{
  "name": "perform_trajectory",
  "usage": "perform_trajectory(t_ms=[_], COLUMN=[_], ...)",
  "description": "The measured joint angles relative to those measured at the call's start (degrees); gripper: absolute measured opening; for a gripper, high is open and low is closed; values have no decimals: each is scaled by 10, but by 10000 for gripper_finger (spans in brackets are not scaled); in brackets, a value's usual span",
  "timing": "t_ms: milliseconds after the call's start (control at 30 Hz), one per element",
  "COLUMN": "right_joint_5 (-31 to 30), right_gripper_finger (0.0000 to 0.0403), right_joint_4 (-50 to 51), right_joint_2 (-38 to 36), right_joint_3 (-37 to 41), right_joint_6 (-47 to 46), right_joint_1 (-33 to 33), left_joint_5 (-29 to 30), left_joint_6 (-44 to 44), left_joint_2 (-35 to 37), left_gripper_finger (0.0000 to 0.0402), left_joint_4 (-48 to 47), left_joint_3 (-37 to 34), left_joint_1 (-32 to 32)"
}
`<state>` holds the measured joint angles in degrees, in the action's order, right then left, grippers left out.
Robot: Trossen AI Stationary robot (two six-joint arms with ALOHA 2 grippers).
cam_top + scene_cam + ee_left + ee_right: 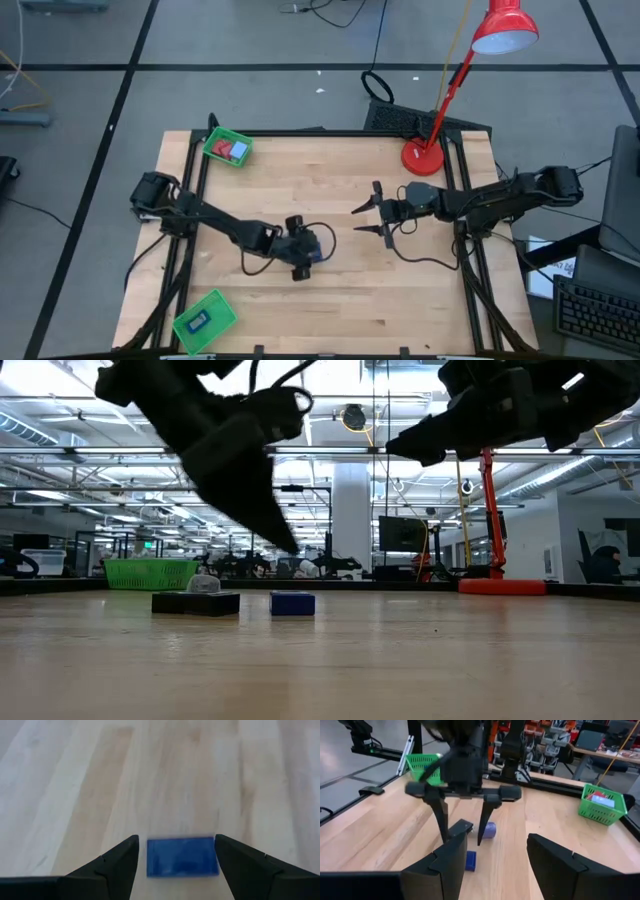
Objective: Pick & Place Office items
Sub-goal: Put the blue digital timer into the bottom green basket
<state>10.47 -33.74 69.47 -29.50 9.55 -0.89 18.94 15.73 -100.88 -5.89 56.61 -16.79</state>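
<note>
A small blue rectangular block (182,856) lies flat on the wooden table, near its middle. My left gripper (176,838) hovers over it, open and slanting down, one finger on either side and clear of it; the low view shows the fingertips (287,542) above the block (292,603). The right wrist view shows a bluish cylinder (490,830) lying just beyond the block. A flat black piece (195,603) lies beside the block in the low view. My right gripper (366,215) hangs open and level, right of centre, well above the table.
A green tray (214,143) at the far left corner holds red and light-blue pieces. Another green tray (222,310) at the near left holds a dark piece. A red desk lamp (424,157) stands at the far right. Black rails (192,200) run along the table's sides.
</note>
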Motion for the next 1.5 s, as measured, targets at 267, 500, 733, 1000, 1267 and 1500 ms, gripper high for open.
perform_trajectory(t_ms=[267, 500, 733, 1000, 1267, 1500], right_joint_5=[0, 0, 0, 0, 0, 1], right_gripper_finger=[197, 197, 196, 196, 196, 196], right_joint_4=[2, 6, 6, 6, 6, 6], right_joint_2=[0, 0, 0, 0, 0, 0], right_joint_3=[0, 0, 0, 0, 0, 0], right_joint_6=[1, 2, 2, 2, 2, 2], right_joint_1=[0, 0, 0, 0, 0, 0], left_joint_5=[-47, -60, -5, 63, 28, 0], left_joint_6=[14, 153, 159, 100, 61, -2], left_joint_2=[1, 1, 1, 1, -14, -70], left_gripper_finger=[264, 264, 289, 335, 351, 351], left_joint_4=[89, 22, -27, -11, -7, 29], left_joint_3=[0, 0, 0, 0, 0, 0], left_joint_1=[2, 17, 12, -1, -1, -4])
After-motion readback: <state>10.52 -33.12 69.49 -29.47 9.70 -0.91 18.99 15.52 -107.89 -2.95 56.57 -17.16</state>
